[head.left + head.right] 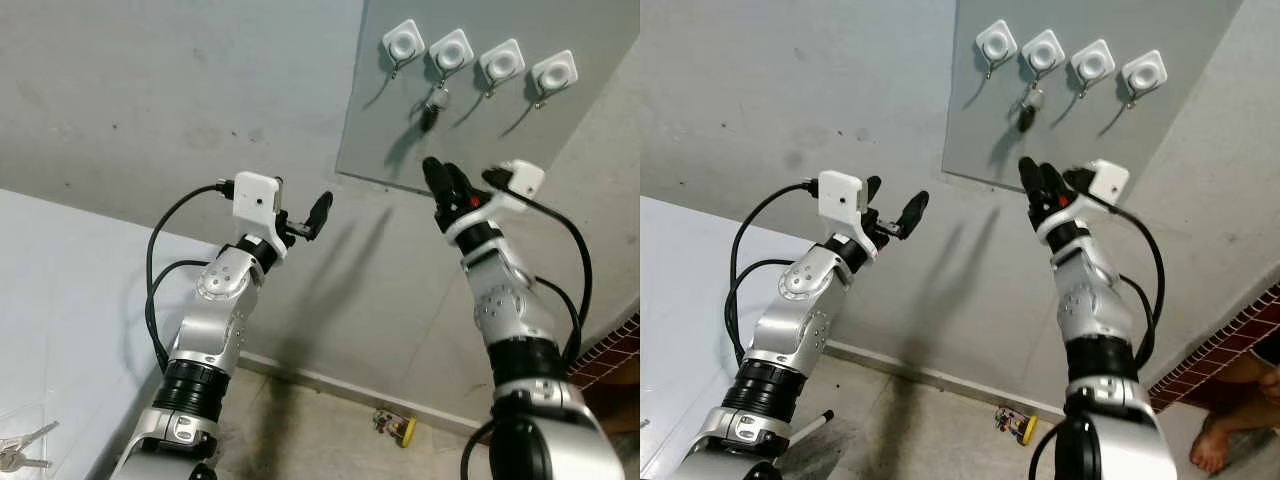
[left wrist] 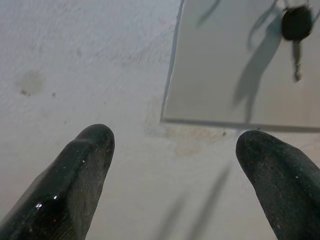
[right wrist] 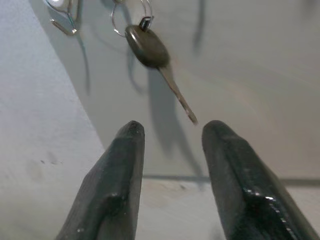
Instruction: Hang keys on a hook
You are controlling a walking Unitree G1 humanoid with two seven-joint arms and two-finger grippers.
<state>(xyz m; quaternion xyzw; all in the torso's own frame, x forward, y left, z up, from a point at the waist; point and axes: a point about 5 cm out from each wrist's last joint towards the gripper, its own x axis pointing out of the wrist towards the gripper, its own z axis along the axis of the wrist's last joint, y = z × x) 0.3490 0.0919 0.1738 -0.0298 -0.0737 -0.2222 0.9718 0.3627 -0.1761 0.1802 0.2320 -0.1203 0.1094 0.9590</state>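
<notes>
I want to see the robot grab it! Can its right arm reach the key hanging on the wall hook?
Probably yes. The right gripper is raised just below the key, which hangs from the second hook on the grey panel. Its fingers are open and point up at the key, with nothing between them.

The key [image 3: 149,48] hangs by a ring cut off at the top edge of the right wrist view, so the hook holding it is hidden there — a second hook [image 3: 62,20] at the upper left is also half cropped. In the left eye view, a small yellow object [image 1: 396,427] on the floor at lower centre is too small to identify. A bunch of keys [image 1: 20,449] at the lower left corner is clipped by the edge. A person's foot [image 1: 1215,445] at the lower right is cut off.
</notes>
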